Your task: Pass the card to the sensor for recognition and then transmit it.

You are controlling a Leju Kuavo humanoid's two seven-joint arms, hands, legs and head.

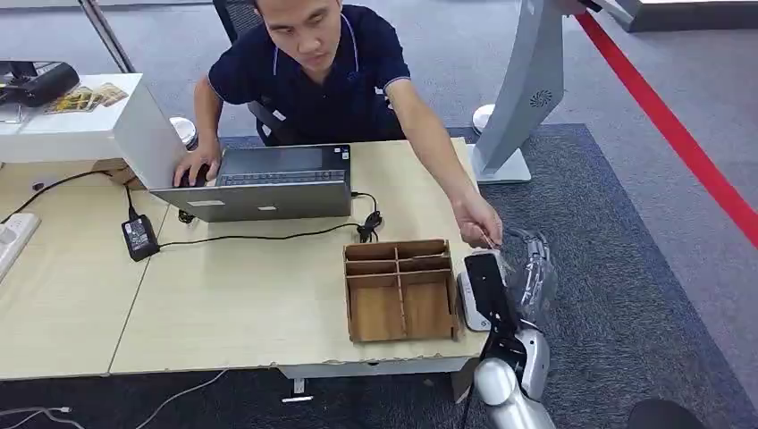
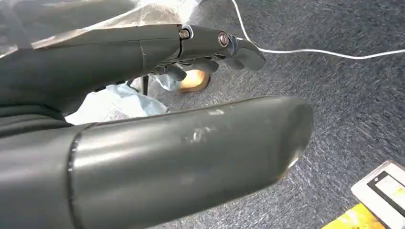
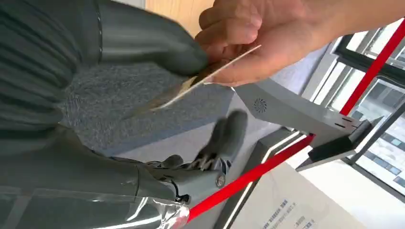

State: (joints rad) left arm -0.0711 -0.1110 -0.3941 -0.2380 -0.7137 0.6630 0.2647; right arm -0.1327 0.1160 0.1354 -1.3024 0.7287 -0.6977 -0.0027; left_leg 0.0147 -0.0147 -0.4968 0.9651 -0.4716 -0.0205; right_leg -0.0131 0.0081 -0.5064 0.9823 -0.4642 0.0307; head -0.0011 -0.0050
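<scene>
Reaching across the table (image 1: 223, 304), one person (image 1: 313, 63) in a dark polo shirt stretches an arm toward the robot's right hand (image 1: 527, 268), which is raised just off the table's right edge and wrapped in clear plastic. In the right wrist view the person's hand (image 3: 253, 38) pinches one thin card (image 3: 205, 81) by its far end, while the near end of the card lies against the robot's thick grey thumb (image 3: 143, 38); the darker fingers (image 3: 224, 138) stand apart from the card, and whether the right hand truly grips the card or merely touches it cannot be told. The person's other hand (image 1: 192, 165) rests by one open laptop (image 1: 268, 183). One wooden organiser (image 1: 400, 290) with several compartments sits near the table's right edge, and one dark device on a white base (image 1: 478, 290) stands just beside it, between the organiser and the right hand. One black power adapter (image 1: 138, 237) lies on the table with its cable running toward the laptop. One grey stand (image 1: 527, 89) rises from the carpet beyond the table, and one red stripe (image 1: 670, 125) crosses the floor. The left hand (image 2: 157, 143) hangs over grey carpet (image 2: 344, 109), its fingers loosely curled with nothing in them, and one white cable (image 2: 310, 50) trails across that carpet.
</scene>
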